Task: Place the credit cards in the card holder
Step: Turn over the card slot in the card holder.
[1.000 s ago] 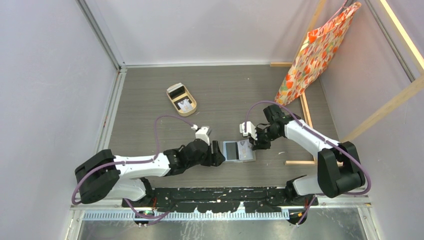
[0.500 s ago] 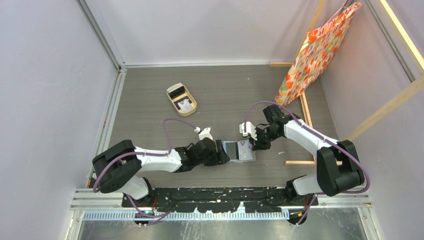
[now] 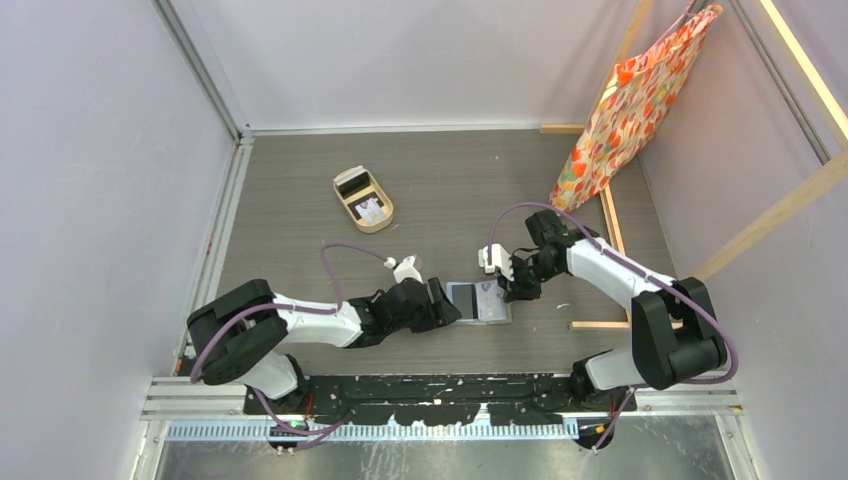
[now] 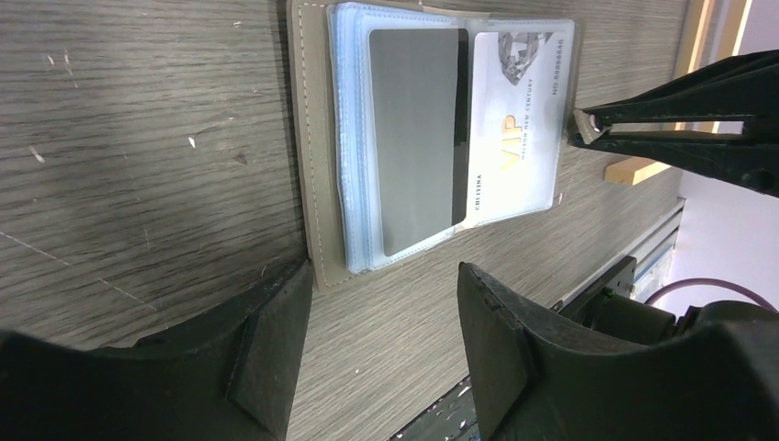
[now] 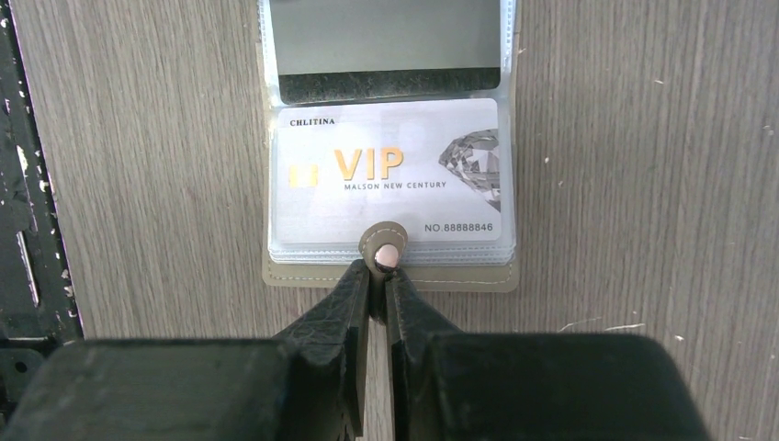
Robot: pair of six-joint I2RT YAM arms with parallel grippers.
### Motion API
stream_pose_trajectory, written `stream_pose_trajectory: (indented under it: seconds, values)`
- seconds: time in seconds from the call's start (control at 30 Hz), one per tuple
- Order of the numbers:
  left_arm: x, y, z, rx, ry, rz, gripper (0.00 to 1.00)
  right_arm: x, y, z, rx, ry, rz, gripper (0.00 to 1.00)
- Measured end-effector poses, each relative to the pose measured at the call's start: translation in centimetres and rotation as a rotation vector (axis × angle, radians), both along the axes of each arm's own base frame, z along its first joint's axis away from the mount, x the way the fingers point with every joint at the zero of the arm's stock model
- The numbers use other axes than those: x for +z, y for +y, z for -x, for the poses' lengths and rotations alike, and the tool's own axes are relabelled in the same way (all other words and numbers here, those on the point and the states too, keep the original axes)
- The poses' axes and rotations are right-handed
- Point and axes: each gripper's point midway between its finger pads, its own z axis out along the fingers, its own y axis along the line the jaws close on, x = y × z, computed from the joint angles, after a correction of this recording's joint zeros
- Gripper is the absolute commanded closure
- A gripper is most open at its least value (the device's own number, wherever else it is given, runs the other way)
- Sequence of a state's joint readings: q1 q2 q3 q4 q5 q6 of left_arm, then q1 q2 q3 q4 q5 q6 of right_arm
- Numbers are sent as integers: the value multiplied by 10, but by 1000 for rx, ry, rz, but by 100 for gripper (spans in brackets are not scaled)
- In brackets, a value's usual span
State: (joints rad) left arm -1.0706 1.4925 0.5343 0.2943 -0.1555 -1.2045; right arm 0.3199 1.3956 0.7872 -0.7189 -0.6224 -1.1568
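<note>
Left claw [image 4: 384, 299] advanced; right wrist shows tab [image 5: 384, 241] pinched.

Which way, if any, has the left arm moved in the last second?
Yes. The left arm has slid right, toward the card holder: its jaws, short of it before, now reach its left edge.

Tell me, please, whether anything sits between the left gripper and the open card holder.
Nothing visible: the open left gripper sits at the edge of the card holder. The right gripper pinches the snap tab opposite.
</note>
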Motion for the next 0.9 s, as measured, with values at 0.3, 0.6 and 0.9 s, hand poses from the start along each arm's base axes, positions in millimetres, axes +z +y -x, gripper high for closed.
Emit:
stream_pose_trajectory:
  seconds: [0.3, 0.6, 0.9]
  values:
    - [1, -1, 3, -21, -36, 75, 39, -6, 1, 3, 12, 19, 15, 76]
    - [15, 7, 6, -68, -110, 81, 39, -3, 0, 3, -11, 34, 26, 48]
    - [60, 22, 4, -98, -255, 79, 39, 22, 1, 2, -58, 54, -31, 47]
